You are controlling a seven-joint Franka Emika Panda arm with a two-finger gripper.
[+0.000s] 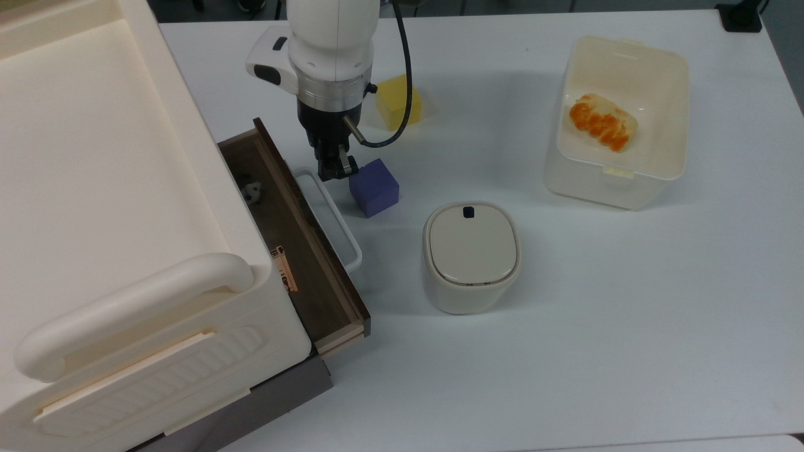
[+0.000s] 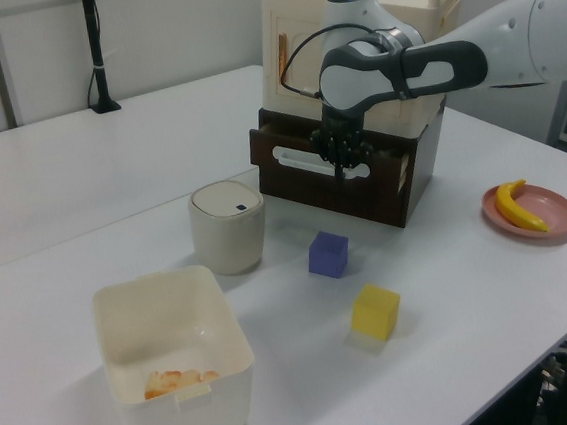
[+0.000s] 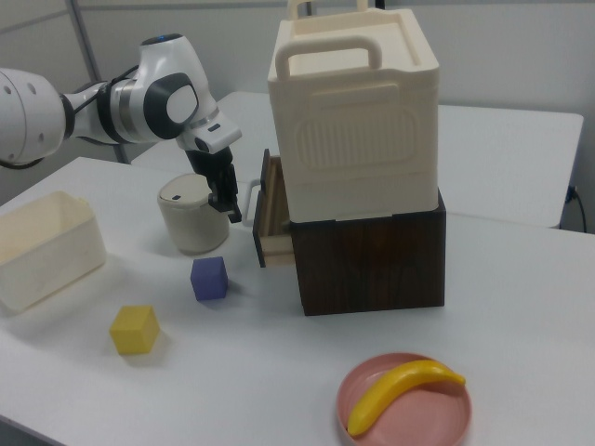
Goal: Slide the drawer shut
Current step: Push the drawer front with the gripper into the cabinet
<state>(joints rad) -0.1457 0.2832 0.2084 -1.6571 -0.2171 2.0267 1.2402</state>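
**Pincer at the drawer's white handle, drawer part-way out**

The drawer stands partly out of the dark wood-grain cabinet under the cream case; a panda figure lies inside it, near its end by the arm; the pincer points down, its tip against the thin white loop handle on the drawer front; whether its fingers are spread or closed I cannot tell; just beside the handle sits a purple cube, a yellow cube beyond it; a lidded cream canister stands near the drawer front on the white tabletop.
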